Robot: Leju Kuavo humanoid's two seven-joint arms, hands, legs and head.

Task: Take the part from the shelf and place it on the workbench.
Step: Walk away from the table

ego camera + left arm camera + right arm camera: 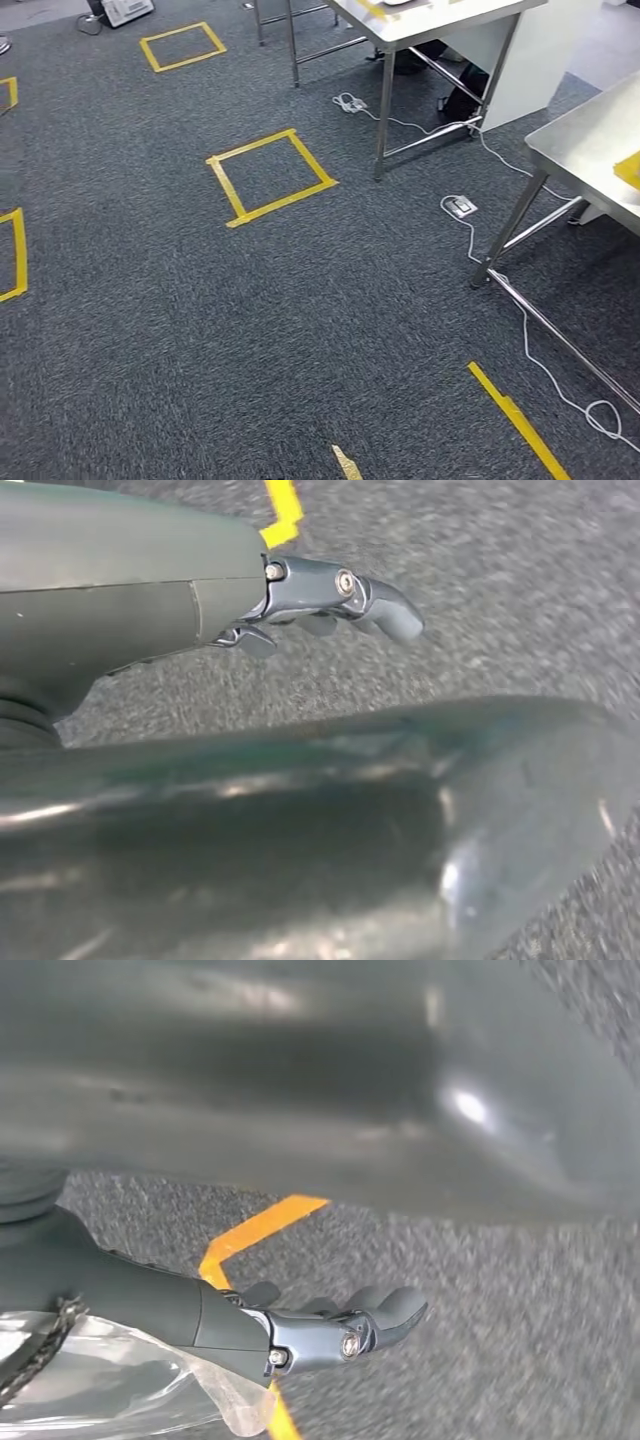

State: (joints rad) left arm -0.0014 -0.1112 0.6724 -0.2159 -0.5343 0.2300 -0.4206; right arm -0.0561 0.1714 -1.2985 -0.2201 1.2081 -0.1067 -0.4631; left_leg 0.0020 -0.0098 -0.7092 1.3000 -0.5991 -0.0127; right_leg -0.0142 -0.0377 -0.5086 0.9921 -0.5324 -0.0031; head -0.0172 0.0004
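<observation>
Head view is looking down across a dark, coarse-pile carpet (151,330) marked with yellow tape squares (270,177), with steel-legged tables standing at the far side (445,20) and at the right (589,140), and a thin white cable (528,340) trailing over the floor beneath them. No shelf or part is appearing anywhere, so where the part is cannot be told. By my judgement the robot is at the walking stage, not yet reaching for anything.

Left wrist view is showing the left hand (332,600) hanging over the carpet — smooth grey cover, dark metal fingers lying fairly straight and close together, nothing between them. Right wrist view is showing the right hand (340,1325) much the same, fingers stretched out and holding nothing, with a crinkled clear plastic film (151,1380) lying along the arm behind it. A yellow tape line (256,1230) is running under that hand.

Next move is calling for turning until the shelf comes into sight, then closing in — and only afterwards raising an arm.
</observation>
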